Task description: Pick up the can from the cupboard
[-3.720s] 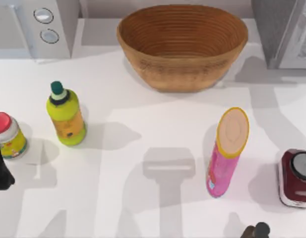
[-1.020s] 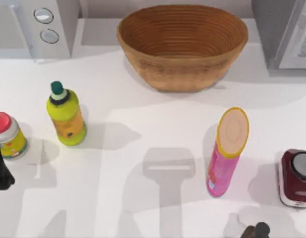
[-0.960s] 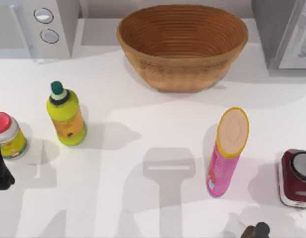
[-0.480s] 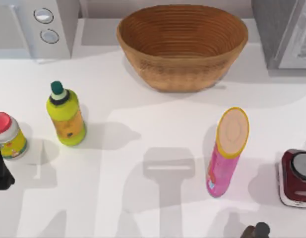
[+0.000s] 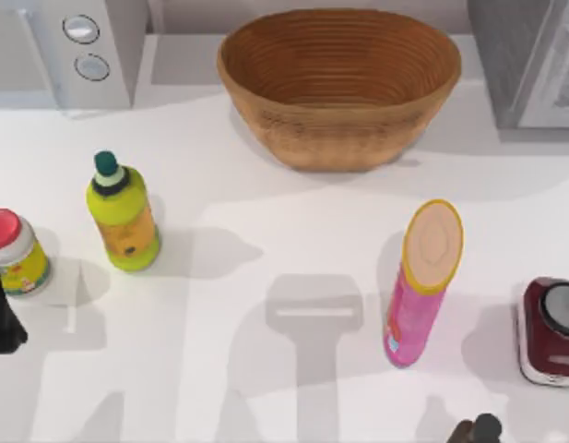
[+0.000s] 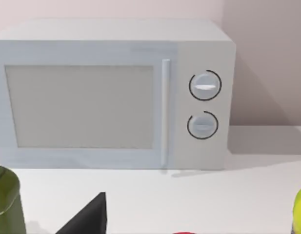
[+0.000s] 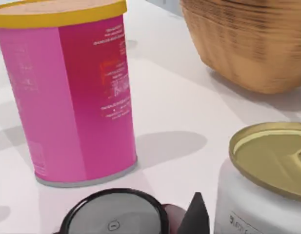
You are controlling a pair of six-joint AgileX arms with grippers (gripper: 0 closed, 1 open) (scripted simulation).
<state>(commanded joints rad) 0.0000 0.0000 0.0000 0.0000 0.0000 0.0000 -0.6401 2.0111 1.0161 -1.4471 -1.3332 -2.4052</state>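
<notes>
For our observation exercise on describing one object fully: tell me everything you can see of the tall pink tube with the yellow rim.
The pink tube is a tall cylinder standing upright on the white table, right of centre, apart from the wicker basket behind it and the dark red jar to its right. Its wall looks like glossy printed card with small lettering. A yellow rim rings a flat tan lid. A thin pale band edges its base. Nothing but the table touches it.

The white worktop (image 5: 266, 240) carries a microwave (image 5: 67, 46) and basket (image 5: 339, 83) along its far edge, 2 green containers (image 5: 123, 217), 1 red-capped jar (image 5: 17, 251), 1 pink canister (image 5: 422, 281) and 1 maroon jar (image 5: 550, 332).
</notes>
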